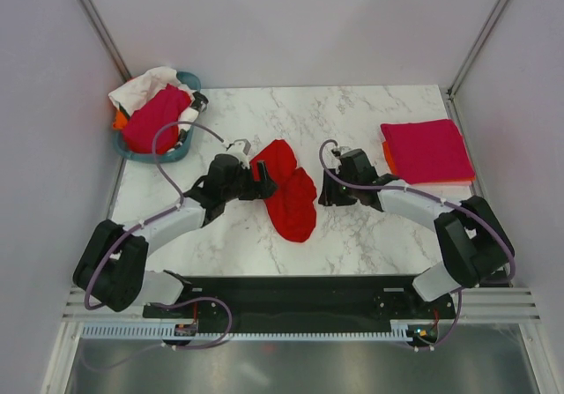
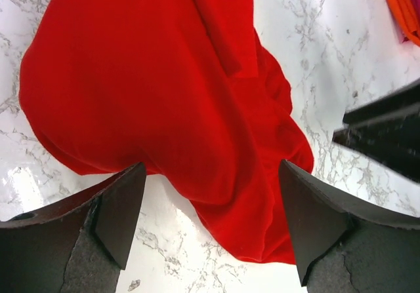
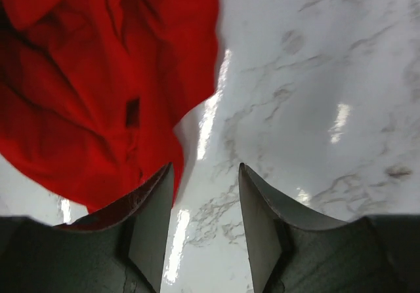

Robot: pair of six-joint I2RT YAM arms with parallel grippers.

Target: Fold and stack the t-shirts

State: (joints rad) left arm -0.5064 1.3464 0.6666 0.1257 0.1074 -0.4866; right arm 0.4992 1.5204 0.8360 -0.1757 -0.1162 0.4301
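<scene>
Left end effector [image 2: 210, 175] - jaws spread wide, empty - hovers over the crumpled bright red cloth t-shirt [image 1: 286, 191]. Right end effector [image 3: 205, 172], also spread and empty, sits just beside its edge. Shirt lies bunched mid-way on the white marble worktop [image 1: 352, 235]. Likely step: flattening before folding - next, pinch two edges. Farther right, a folded magenta-pink t-shirt [image 1: 426, 150] tops the stack.

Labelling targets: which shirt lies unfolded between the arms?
The bright red shirt, crumpled mid-table; the magenta shirt is folded far right, others in the teal tub.
</scene>
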